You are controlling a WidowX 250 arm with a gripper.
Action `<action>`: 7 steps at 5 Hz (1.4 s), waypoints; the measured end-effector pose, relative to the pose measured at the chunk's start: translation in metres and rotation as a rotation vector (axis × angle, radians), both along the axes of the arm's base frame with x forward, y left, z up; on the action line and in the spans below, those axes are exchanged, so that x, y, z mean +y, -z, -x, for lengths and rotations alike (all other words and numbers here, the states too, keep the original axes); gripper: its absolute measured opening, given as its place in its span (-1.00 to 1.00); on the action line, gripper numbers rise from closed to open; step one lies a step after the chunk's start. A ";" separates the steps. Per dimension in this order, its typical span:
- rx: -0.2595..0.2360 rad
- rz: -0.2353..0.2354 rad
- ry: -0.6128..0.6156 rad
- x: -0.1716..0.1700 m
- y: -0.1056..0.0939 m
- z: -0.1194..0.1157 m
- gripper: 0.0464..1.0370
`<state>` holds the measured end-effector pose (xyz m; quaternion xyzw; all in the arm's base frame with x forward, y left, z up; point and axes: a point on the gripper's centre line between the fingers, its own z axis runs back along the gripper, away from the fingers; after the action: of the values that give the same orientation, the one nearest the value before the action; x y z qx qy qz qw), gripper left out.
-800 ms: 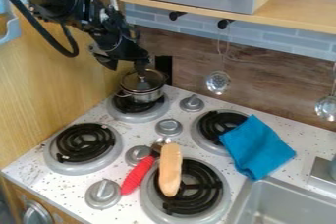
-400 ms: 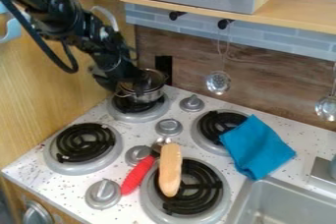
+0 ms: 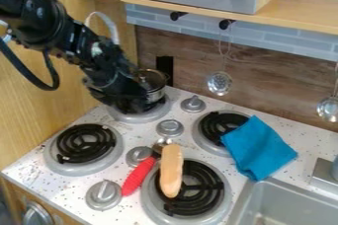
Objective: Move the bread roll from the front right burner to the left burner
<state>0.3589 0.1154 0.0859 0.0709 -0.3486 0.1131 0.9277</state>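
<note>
At the left, a coil burner [image 3: 83, 171] sits on the speckled white desk [image 3: 49, 182], near its left edge. Above and to its right, the gripper [image 3: 137, 101] hangs in front of the pot [image 3: 157, 94], in the upper-left part of the frame; I cannot tell how far open its jaws stand, or whether they hold anything. The pot is upright under a glass lid [image 3: 149, 77], on the back left burner [image 3: 140, 118]; it is round, with no long axis, and where its handle points is covered. The wooden side panel [image 3: 53, 105] bounds it on the left, the brown backsplash [image 3: 191, 66] behind. To its right, a strip of desk runs past a knob [image 3: 193, 103] toward the back right burner [image 3: 206, 144] and blue cloth [image 3: 259, 146].
</note>
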 end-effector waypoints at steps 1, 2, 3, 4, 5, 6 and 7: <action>0.005 0.048 -0.033 -0.023 -0.017 0.012 0.93; 0.158 0.151 -0.066 -0.041 -0.017 0.024 0.93; 0.255 0.288 -0.111 -0.055 -0.020 0.029 0.93; 0.340 0.365 -0.148 -0.063 -0.008 0.033 0.93; 0.344 0.333 -0.202 -0.062 0.003 0.031 0.93; 0.371 0.331 -0.192 -0.072 0.021 0.031 0.93; 0.376 0.318 -0.193 -0.073 0.032 0.032 0.93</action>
<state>0.3269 0.0420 0.0543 -0.0230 -0.1398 0.2392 0.9606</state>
